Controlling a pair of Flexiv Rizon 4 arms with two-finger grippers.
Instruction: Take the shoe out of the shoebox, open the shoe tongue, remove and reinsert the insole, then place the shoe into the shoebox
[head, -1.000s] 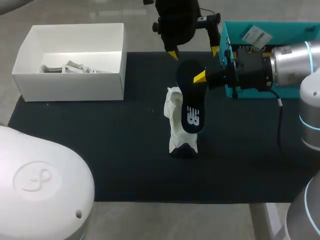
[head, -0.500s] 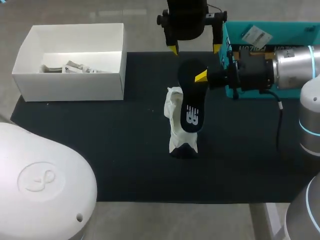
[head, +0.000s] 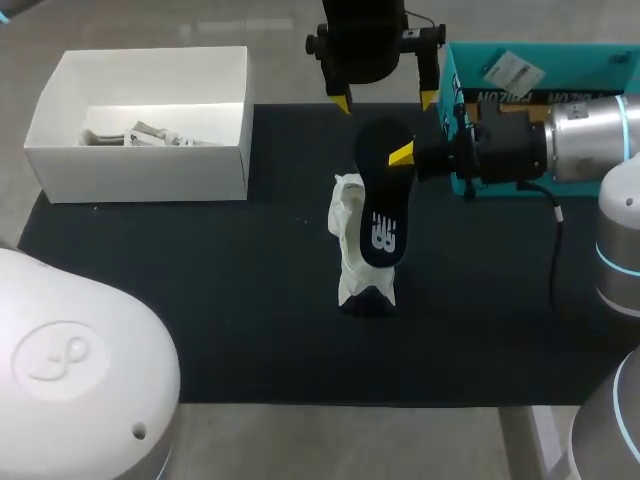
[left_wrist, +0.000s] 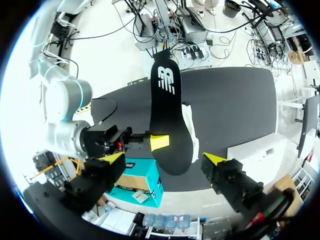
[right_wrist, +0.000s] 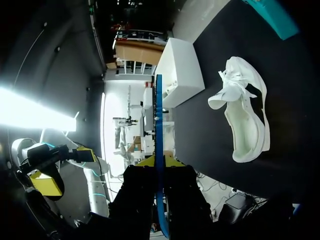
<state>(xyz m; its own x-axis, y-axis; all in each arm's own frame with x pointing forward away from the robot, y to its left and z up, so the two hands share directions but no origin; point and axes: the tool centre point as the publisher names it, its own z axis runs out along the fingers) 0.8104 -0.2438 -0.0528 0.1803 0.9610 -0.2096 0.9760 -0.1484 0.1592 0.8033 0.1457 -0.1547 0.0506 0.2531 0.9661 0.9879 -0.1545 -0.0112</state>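
A dark insole (head: 384, 215) with a white logo hangs slanted over the white shoe (head: 350, 235), which lies on the black mat (head: 200, 300). My right gripper (head: 402, 155) is shut on the insole's edge near one end; in the right wrist view the insole (right_wrist: 158, 120) shows edge-on between the gripper's (right_wrist: 159, 161) tips, with the shoe (right_wrist: 245, 115) beyond, its opening visible. My left gripper (head: 385, 101) hovers open beyond the insole's far end. In the left wrist view the insole (left_wrist: 167, 115) passes between that gripper's (left_wrist: 164, 160) spread tips without touching them.
A white shoebox (head: 60, 110) with crumpled paper inside stands at the mat's back left. A teal box (head: 560, 60) sits at the back right behind my right arm. Bare mat stretches to the left of the shoe and in front of it.
The left gripper has turned slightly above the insole's far end, staying open. The right gripper, the insole and the shoe have hardly moved.
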